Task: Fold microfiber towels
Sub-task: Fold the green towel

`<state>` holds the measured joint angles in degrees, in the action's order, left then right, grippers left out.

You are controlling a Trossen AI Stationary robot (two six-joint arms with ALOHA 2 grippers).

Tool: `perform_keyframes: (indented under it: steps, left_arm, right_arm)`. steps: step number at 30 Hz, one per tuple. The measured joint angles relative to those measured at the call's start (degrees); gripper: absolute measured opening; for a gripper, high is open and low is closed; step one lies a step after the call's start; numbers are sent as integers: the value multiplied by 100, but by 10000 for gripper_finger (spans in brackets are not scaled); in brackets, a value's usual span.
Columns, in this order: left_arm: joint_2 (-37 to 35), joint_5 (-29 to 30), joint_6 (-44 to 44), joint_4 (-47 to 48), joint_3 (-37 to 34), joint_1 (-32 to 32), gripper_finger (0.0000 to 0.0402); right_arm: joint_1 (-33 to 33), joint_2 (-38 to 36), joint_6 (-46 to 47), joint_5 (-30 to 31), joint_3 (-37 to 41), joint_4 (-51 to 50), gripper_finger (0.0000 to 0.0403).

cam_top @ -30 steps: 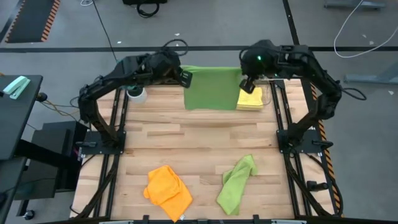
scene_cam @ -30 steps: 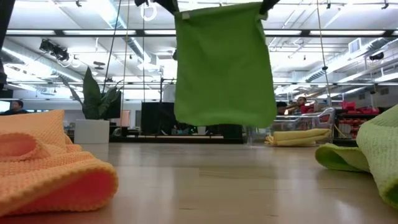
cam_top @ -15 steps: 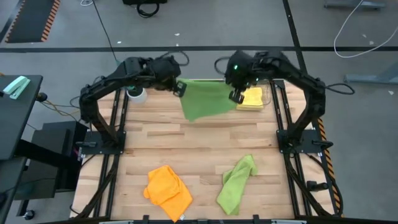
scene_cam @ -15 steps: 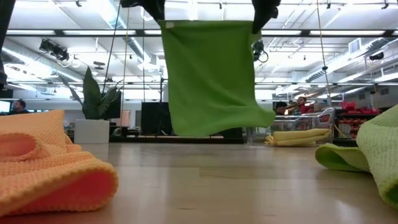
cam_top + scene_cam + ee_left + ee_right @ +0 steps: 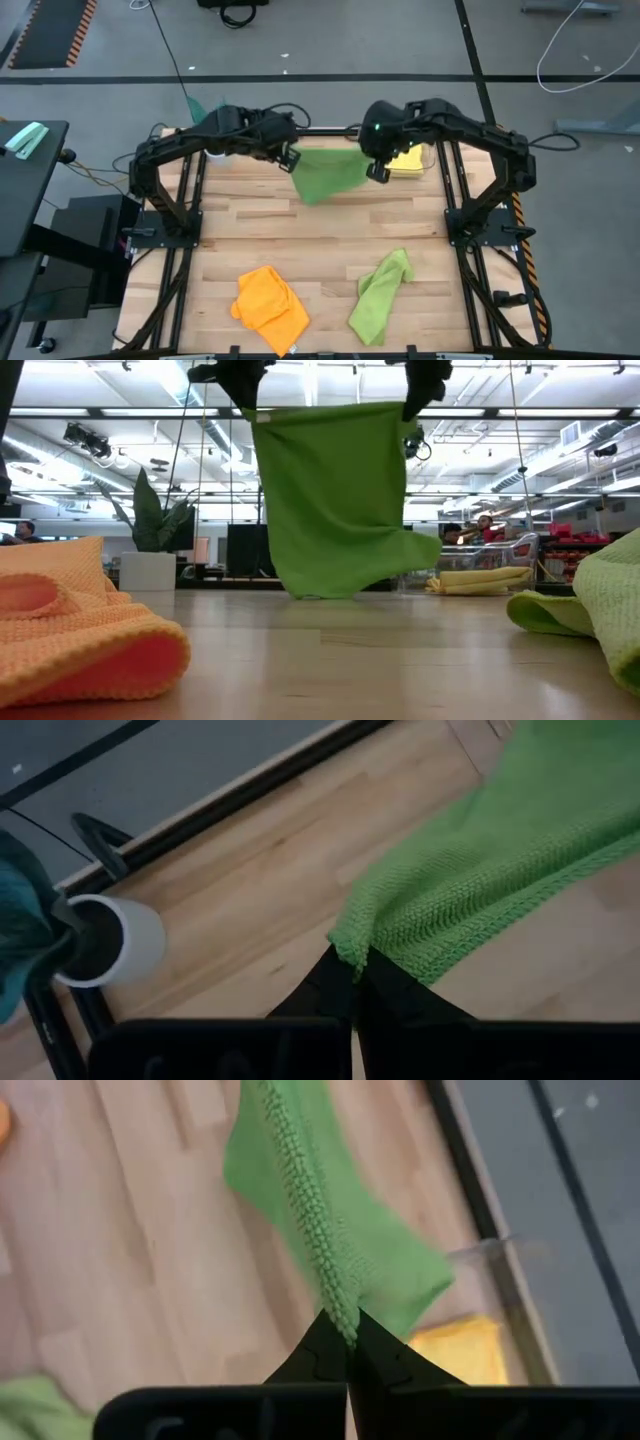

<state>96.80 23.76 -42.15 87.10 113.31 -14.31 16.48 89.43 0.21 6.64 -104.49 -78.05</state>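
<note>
We hold the fuzzy lime green square cloth (image 5: 328, 172) stretched at upper centre of the high view, its lower edge brushing the wooden worktop (image 5: 320, 250). Left pincer (image 5: 288, 158) and right pincer (image 5: 375, 170) are each clamped on a top corner. Uneven lowering could skew the fold, or a corner could slip free.

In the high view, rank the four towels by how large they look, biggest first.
1. Held green towel, hanging between the left gripper and right gripper.
2. Orange towel, crumpled.
3. Loose green towel, crumpled; close to the orange one, so that order is unsure.
4. Yellow towel, partly hidden by the right arm.
</note>
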Motion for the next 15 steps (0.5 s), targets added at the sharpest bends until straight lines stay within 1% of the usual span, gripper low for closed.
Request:
perform_keyframes:
  steps: [7, 12, 15]
  left_arm:
    - [-16, -1, 545, -85, 525, -567, 6]
    - [-16, 84, 813, -20, 1225, -775, 6]
    - [-16, 106, 895, 28, 1686, -935, 6]
  right_arm:
    - [451, 80, -192, -26, -961, 49, 0]
    - [574, 262, -270, -73, -1543, 0, 0]
    - [673, 427, -304, -163, -1652, 3, 0]
